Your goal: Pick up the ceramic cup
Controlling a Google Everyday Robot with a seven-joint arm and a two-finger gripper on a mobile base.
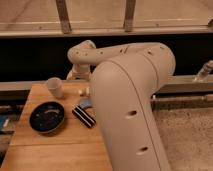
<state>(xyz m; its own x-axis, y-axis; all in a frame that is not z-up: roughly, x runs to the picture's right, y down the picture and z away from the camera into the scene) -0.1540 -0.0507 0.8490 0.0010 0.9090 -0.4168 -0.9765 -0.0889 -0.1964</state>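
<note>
The ceramic cup (54, 87) is small, off-white and tapered. It stands upright at the back left of the wooden table (55, 150). My gripper (74, 76) is at the end of the bent arm, just to the right of the cup and slightly behind it, near the table's back edge. Part of it is hidden by the arm. It does not touch the cup.
A round black bowl (46, 116) sits in front of the cup. A dark striped object (84, 116), a blue item (86, 103) and a small pale piece (82, 92) lie right of the bowl. My large arm (130, 110) covers the table's right side.
</note>
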